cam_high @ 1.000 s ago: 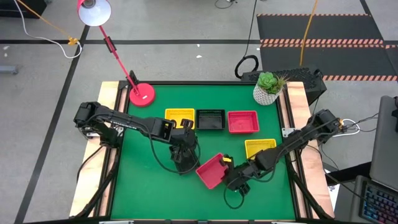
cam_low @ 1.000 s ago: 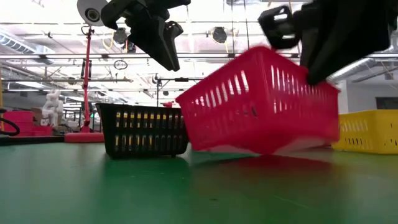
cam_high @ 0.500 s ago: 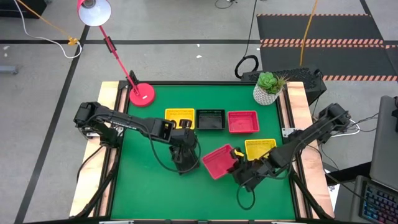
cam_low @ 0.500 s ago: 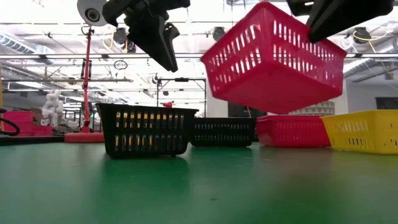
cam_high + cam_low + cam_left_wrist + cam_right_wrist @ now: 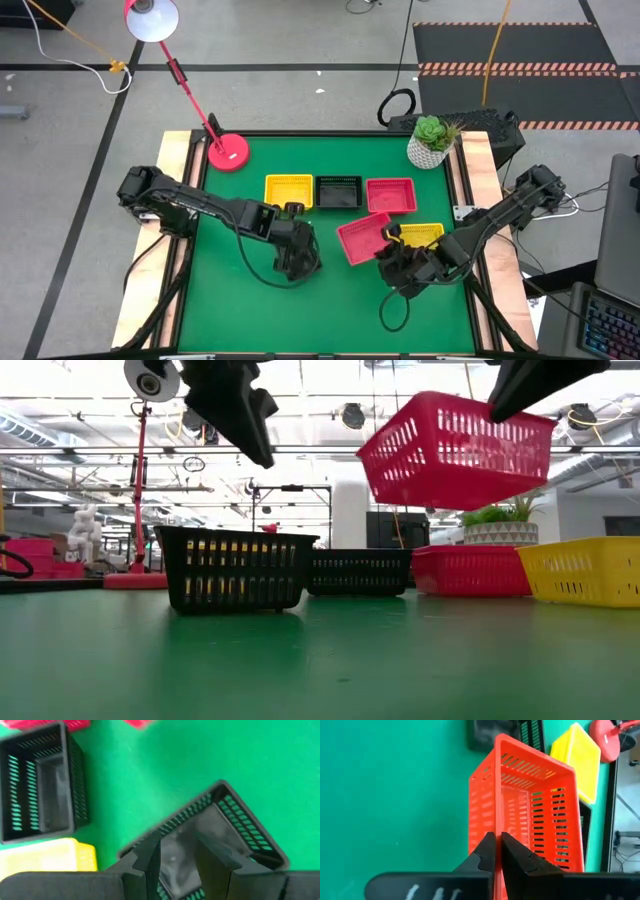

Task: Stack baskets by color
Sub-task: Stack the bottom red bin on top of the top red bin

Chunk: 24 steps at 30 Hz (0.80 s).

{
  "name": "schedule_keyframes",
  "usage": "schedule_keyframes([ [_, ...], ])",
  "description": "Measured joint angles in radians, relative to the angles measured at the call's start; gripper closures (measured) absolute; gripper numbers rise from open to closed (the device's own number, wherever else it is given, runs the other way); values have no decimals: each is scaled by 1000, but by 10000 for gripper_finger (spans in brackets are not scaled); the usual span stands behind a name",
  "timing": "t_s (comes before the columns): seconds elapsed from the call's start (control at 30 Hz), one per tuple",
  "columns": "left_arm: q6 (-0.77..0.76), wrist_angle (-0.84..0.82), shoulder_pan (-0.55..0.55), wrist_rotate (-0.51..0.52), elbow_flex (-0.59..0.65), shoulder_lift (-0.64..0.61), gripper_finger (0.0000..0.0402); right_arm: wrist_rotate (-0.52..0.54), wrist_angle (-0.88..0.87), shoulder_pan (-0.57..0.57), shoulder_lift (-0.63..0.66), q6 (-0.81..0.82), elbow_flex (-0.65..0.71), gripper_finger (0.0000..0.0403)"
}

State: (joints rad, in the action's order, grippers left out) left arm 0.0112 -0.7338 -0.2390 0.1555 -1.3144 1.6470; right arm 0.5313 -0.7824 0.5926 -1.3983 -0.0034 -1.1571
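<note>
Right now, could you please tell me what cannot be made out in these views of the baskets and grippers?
- High view: the black basket under the left gripper is hidden by that arm.
- High view: the yellow basket by the right arm is partly covered by the lifted red basket and the arm.
- Low view: the right gripper is cut off by the top edge.

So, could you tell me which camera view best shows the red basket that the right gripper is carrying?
The low view: the red basket hangs clear of the table, its slotted side plain. The right wrist view shows the right gripper shut on its rim, the high view only its top, and the left wrist view a blurred red edge at most.
</note>
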Motion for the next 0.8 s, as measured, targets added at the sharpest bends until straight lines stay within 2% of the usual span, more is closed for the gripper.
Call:
schedule_keyframes([
  [0.27, -84, -23, -70, 2, 0, 0, 286, 101, -117, -13, 7, -8, -18, 398],
  [0.37, -111, -18, -97, 3, 3, 0, 286, 106, -147, -33, 31, 20, -20, 398],
  [0.53, -136, -21, -138, 3, 17, 0, 286, 171, -233, -55, 89, 96, -20, 399],
  [0.8, -137, -13, -150, 32, 17, 0, 286, 271, -239, -89, 170, 92, 52, 399],
])
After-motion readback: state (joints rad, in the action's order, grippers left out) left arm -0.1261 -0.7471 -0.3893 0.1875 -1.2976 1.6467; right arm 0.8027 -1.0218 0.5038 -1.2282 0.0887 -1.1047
